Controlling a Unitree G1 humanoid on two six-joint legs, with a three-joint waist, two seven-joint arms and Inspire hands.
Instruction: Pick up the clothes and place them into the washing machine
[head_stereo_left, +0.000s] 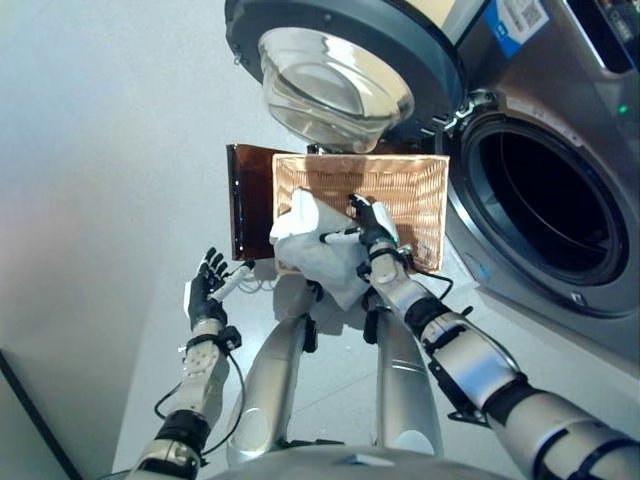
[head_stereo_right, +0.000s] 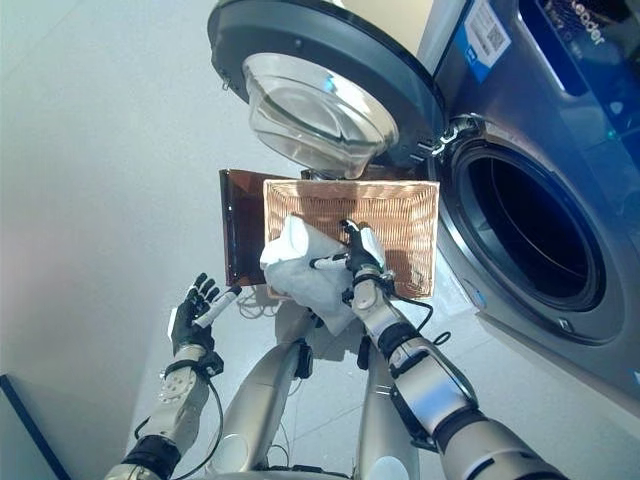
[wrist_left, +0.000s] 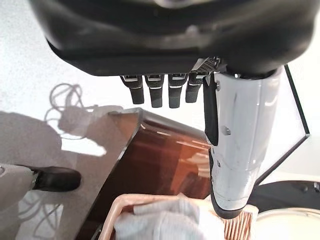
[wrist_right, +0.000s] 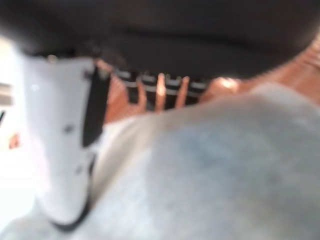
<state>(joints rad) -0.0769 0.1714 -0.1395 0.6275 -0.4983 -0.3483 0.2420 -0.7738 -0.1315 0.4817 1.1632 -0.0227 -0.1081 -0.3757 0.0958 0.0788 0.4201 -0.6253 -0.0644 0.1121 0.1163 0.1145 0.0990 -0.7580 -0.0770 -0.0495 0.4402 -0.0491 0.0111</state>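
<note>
Pale grey floor (head_stereo_left: 110, 150) fills the left of the head views, and we record a washing machine (head_stereo_left: 590, 130) along the right side with its round door (head_stereo_left: 345, 60) swung wide, the glass bowl of the door facing us and the dark drum opening (head_stereo_left: 555, 205) exposed. We note a woven wicker basket (head_stereo_left: 415, 185) standing on a dark brown glossy stand (head_stereo_left: 250, 195) just beside the machine, below the hanging door. We find 1 white garment (head_stereo_left: 320, 245) bunched at the near left part of the basket, draping over its near rim. We observe the right hand (head_stereo_left: 372, 228) at the right edge of that garment, over the basket; its thumb with the white cover lies across the cloth and its dark fingers reach down behind the cloth. In the right wrist view the white-covered thumb (wrist_right: 60, 145) presses against the pale cloth (wrist_right: 210, 170) and the fingers stand beyond it against the wicker, so we read this hand as open around the garment, not yet clamped. We record the left hand (head_stereo_left: 205, 290) well apart from the basket, raised over the floor near the stand's near left corner, holding nothing. Its own wrist view shows its fingers (wrist_left: 156, 92) straight in a row and spread from the thumb.
</note>
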